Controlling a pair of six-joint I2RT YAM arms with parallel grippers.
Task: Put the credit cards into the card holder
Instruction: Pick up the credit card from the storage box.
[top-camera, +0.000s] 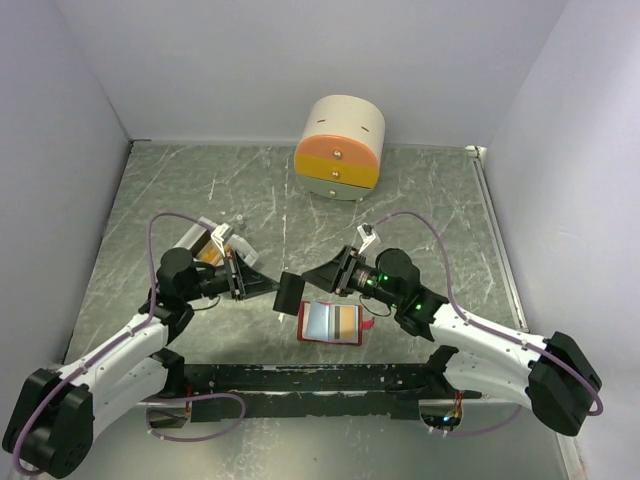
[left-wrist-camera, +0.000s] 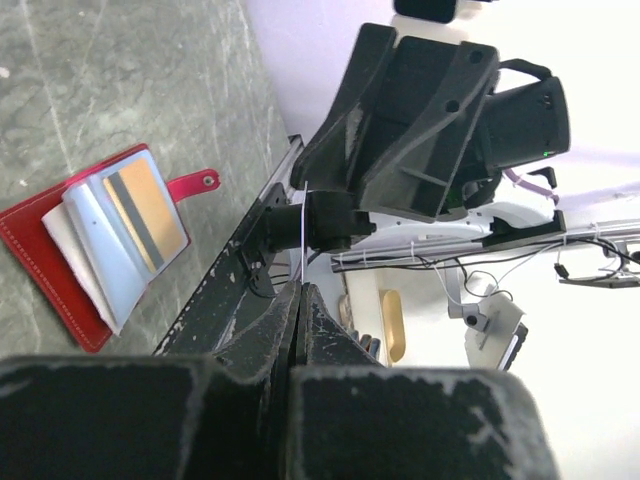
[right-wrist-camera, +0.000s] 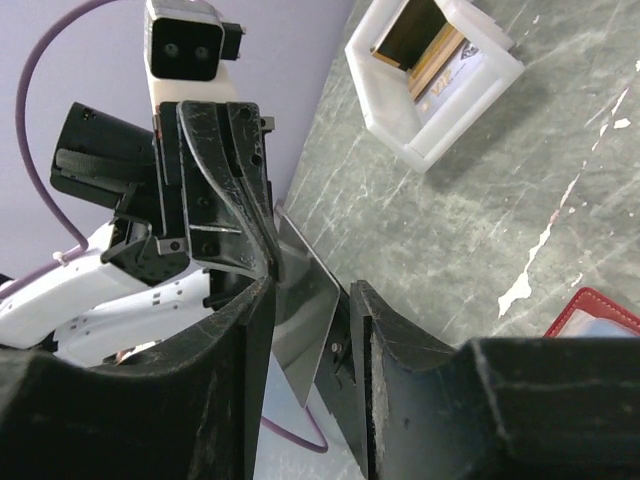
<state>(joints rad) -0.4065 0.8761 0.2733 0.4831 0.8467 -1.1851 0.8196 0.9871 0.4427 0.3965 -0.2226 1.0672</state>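
1 dark credit card (top-camera: 289, 294) was held above the tabletop (top-camera: 440, 200), clamped edge-on in the closed jaws of the left gripper (top-camera: 271, 287). It was flanked by the jaws of the right gripper (right-wrist-camera: 310, 300), which were set apart with a gap visible beside the card. The card holder (top-camera: 330, 322) was laid open on the tabletop just below, between the 2 arms. More cards (right-wrist-camera: 425, 50) were stood in a white tray (right-wrist-camera: 470, 110).

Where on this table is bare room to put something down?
Bare tabletop lies right of the round cream-and-orange drawer box and between it and the white rectangular plastic tray. Crowded: the middle, where left fingers and right fingers meet at a dark card by the open red card holder.
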